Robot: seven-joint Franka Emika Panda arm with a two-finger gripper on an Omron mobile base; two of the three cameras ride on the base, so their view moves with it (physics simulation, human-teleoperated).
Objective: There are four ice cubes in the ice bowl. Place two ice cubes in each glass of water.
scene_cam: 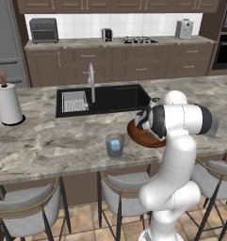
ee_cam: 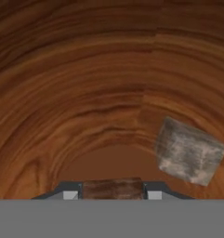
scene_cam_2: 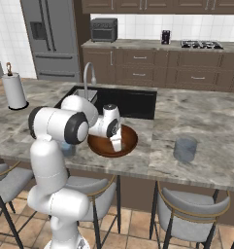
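With its tips deep in the ice bowl [ee_cam: 85, 93], the gripper [ee_cam: 112, 189] pinches one ice cube [ee_cam: 112, 189]; another cube [ee_cam: 190, 151] lies beside it.

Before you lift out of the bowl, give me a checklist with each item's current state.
1. Jaws closed on an ice cube: ok.
2. Second ice cube lies apart from the jaws: ok.
3. Ice bowl level on the counter: ok.
4. Left glass upright, ice already inside: ok; number of cubes: cannot tell.
5. Right glass upright: ok; ice in it: cannot tell.
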